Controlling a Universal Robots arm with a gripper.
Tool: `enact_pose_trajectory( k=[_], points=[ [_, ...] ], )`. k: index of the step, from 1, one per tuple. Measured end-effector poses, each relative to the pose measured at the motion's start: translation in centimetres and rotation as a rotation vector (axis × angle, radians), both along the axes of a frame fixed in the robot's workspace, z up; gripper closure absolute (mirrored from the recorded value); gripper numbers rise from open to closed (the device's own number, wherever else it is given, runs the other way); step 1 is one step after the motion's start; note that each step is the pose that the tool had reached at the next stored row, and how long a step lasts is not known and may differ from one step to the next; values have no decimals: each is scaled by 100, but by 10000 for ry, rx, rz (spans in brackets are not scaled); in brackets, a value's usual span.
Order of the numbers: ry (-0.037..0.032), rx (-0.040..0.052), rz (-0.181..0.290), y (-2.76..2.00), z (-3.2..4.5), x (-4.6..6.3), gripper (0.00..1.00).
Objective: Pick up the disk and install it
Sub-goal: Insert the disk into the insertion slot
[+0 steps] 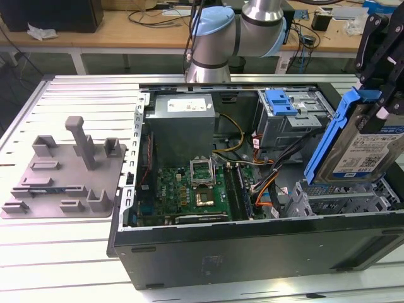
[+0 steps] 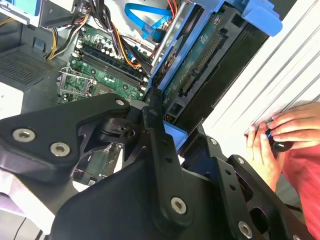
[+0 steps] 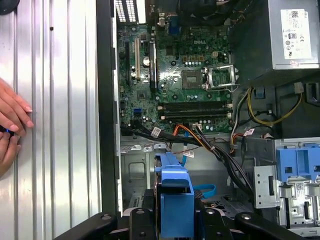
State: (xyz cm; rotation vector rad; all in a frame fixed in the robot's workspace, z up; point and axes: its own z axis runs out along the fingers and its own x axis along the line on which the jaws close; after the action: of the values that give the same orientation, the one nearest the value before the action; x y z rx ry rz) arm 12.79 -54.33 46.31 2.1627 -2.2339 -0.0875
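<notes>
The disk [image 1: 363, 150] hangs tilted over the drive cage [image 1: 344, 201] inside the open case [image 1: 252, 252], clamped by its blue frame in the gripper [image 1: 380, 107], whose fingers are closed on it. A grey fixture plate [image 1: 63, 180] lies beside the case.

Fixture plate [image 1: 58, 182] at exterior view's left of case [image 1: 252, 255], disk [image 1: 363, 148] over cage [image 1: 344, 203]

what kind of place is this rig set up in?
Likely a robotics lab test cell: an open desktop computer case sits on a slatted metal table, a grey fixture plate lies beside it, and cluttered wooden benches with cables stand behind. The gripper holds the disk above the case.
</notes>
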Motion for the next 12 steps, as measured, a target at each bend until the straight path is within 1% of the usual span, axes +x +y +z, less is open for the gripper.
enact_pose_trajectory(
  k=[1,4,12],
  points=[
    [-1,2,51,0,-1,-1,63],
    [0,1,518,0,-3,-7,63],
    [0,0,553,-7,-4,-8,63]
  ],
)
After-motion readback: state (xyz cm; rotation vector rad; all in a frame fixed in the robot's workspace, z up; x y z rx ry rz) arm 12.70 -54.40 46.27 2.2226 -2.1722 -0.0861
